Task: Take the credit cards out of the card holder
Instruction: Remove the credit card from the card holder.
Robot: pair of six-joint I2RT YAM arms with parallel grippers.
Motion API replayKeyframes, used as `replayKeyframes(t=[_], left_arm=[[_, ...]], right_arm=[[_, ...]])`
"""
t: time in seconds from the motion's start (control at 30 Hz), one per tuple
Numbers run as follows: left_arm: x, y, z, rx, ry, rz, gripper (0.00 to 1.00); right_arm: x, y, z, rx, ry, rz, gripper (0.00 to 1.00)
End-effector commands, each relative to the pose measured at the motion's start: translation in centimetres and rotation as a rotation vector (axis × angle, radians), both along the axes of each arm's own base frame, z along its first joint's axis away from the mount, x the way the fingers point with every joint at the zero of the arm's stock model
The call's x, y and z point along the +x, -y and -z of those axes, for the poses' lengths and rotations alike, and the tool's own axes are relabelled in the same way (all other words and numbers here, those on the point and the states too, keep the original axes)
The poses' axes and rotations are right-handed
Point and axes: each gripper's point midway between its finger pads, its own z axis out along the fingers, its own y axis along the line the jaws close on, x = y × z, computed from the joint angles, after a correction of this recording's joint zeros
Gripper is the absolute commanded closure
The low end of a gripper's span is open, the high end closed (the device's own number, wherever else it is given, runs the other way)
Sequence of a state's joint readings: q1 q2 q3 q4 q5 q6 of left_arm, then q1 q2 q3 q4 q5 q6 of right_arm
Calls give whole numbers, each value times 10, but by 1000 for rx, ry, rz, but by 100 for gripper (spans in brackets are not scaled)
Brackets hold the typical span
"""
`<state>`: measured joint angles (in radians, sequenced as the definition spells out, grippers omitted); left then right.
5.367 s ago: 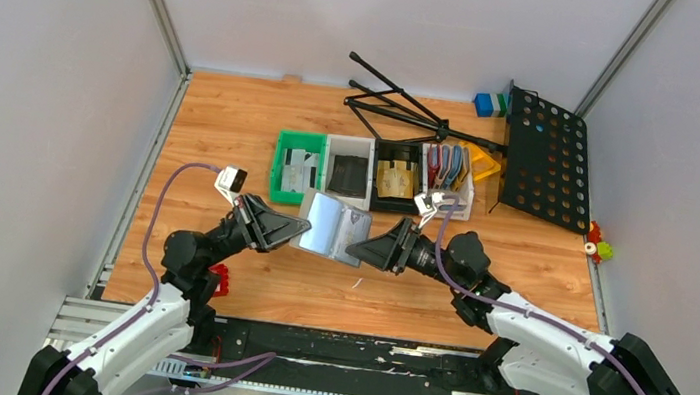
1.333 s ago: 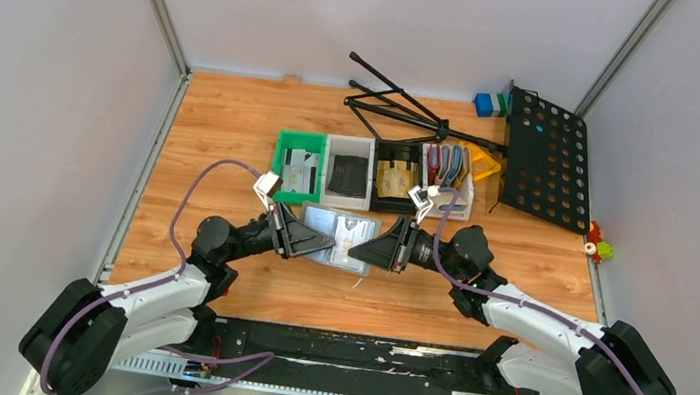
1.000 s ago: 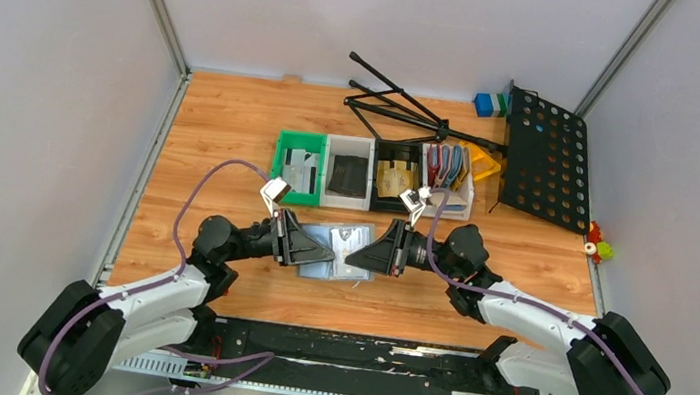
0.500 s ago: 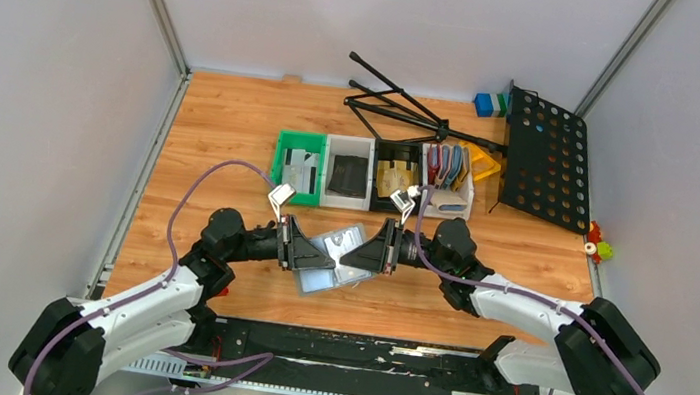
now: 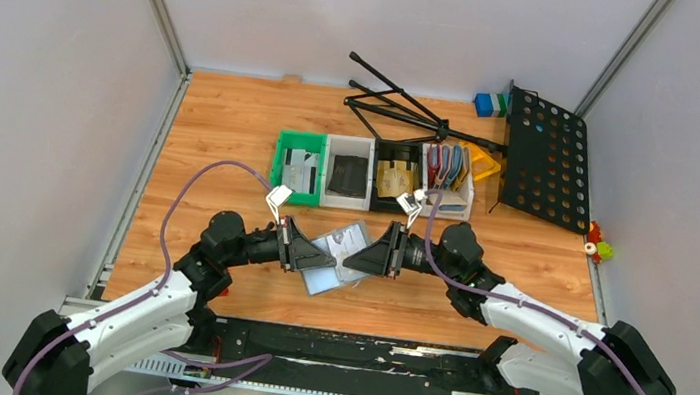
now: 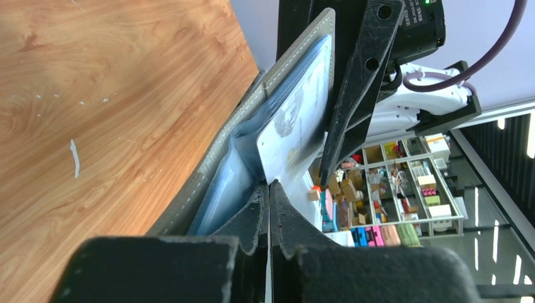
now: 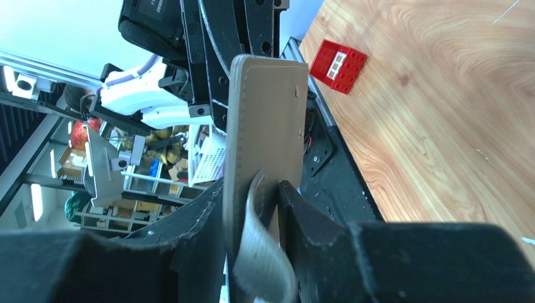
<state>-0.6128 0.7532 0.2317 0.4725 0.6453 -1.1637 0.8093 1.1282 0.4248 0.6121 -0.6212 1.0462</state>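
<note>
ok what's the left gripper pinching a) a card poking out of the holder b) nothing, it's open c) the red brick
a: in the left wrist view the left gripper is shut on the corner of the pale card poking from the holder, which the right gripper is still closing on.

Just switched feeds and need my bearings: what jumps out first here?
The grey card holder is held up over the wood mid-table, between the two grippers. The right fingers are still closing on one flap, while the left fingers appear pinched shut on a pale credit card poking from a pocket. Behind stands a row of small bins.
</note>
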Motion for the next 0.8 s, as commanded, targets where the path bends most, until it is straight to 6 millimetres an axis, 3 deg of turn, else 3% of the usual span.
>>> replayKeyframes(t=[0.0,0.13,0.37,0.4,0.43,0.53,0.67,0.77], left_arm=[[11,0,-15,-5,74,-41,100],[9,1,-18,-15,82,-22,100],[7,2,-16,-18,71,-8,99],[6,2,-15,-23,63,-2,82],[5,3,-16,-31,54,8,70],[4,6,-23,-73,47,23,59],[6,9,-28,-97,50,39,60],[6,11,-35,-130,51,52,70]], right_arm=[[6,14,-15,45,30,44,69],[8,16,-10,24,13,51,83],[10,19,-9,32,4,62,86],[10,18,-10,36,2,61,87],[10,18,-11,43,0,56,88],[6,16,-17,75,-2,24,91],[2,15,-21,105,-7,-2,94],[2,15,-20,103,-9,-6,95]])
